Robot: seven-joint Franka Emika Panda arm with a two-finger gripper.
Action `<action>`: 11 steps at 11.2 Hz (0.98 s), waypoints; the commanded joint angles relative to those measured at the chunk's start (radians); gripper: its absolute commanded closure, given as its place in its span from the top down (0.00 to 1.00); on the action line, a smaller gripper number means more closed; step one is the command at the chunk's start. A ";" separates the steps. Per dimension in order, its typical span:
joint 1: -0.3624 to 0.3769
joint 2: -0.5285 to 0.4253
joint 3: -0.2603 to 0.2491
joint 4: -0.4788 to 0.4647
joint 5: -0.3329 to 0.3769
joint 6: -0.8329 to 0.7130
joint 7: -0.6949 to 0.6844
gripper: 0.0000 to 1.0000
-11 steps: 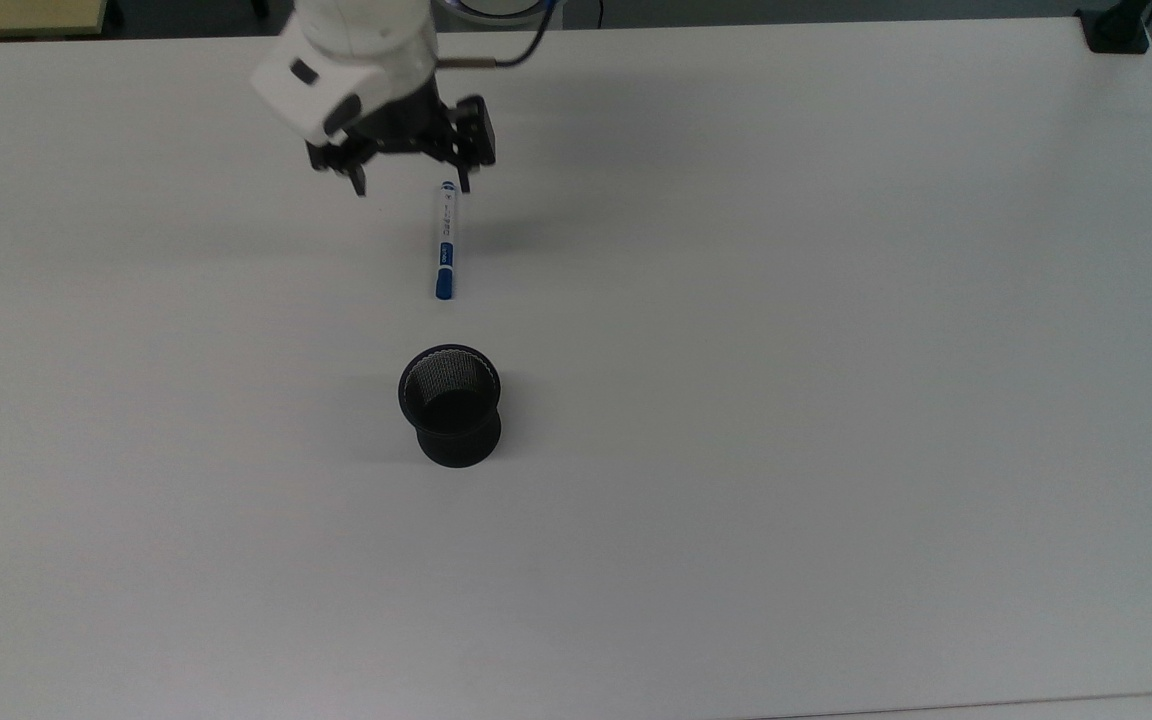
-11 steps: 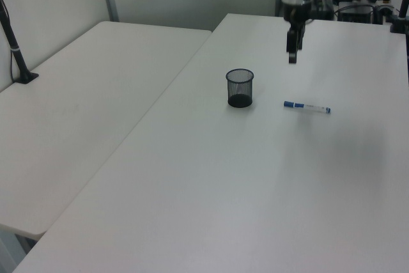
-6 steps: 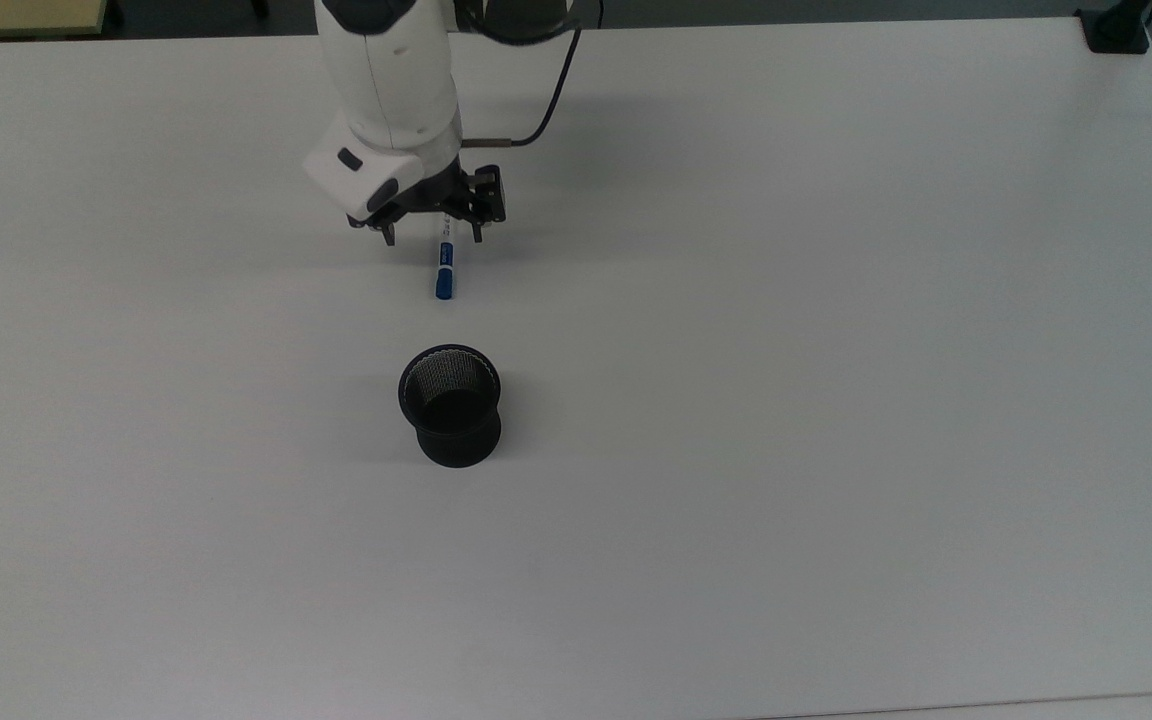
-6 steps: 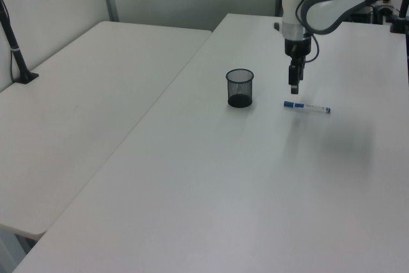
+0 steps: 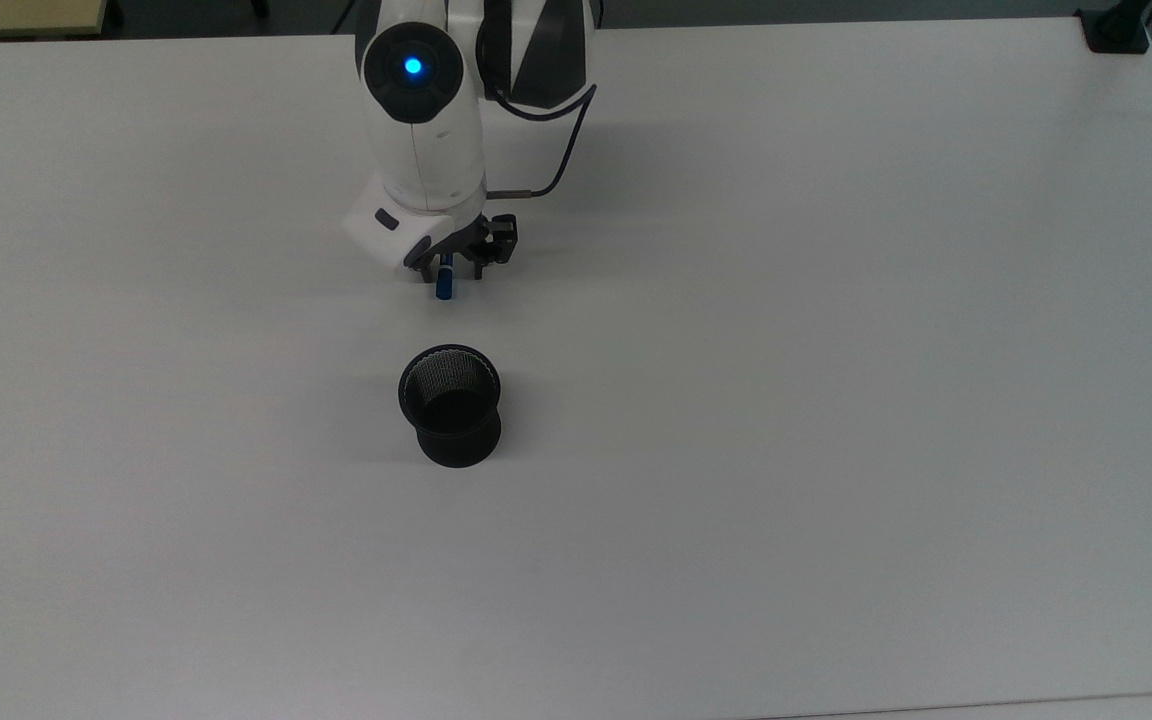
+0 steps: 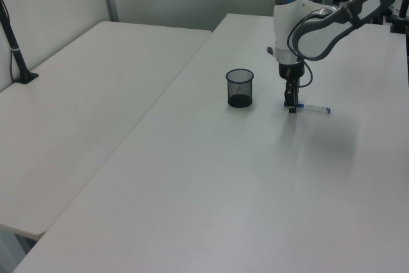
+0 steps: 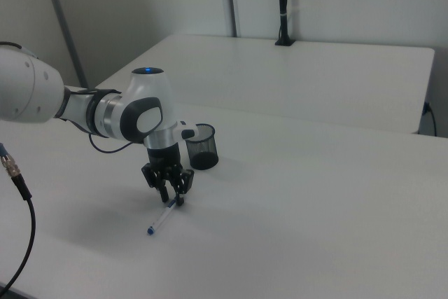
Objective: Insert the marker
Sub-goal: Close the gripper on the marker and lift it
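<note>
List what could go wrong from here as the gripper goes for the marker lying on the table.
1. The gripper straddles the marker near its capped end rather than its middle, so the long free end may droop or swing once lifted.
2. The fingers sit almost at the table; pushing lower could scrape it.
3. The mesh cup is light and has a narrow mouth; a tilted marker could catch its rim and tip it.

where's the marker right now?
The marker lies flat on the white table, under the tool at its capped end. In the top view it is above the black mesh cup, apart from it.
</note>
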 commanded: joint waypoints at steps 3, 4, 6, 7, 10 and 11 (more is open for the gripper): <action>0.014 -0.009 -0.009 -0.008 -0.012 0.015 0.012 0.00; 0.014 -0.013 -0.009 -0.008 -0.012 0.012 0.015 0.00; 0.013 -0.053 -0.011 -0.008 -0.012 -0.011 0.014 0.00; 0.011 -0.076 -0.015 0.010 -0.012 -0.063 0.009 0.00; 0.017 -0.131 -0.068 0.169 0.007 -0.297 -0.009 0.00; 0.016 -0.130 -0.068 0.232 0.025 -0.371 -0.009 0.00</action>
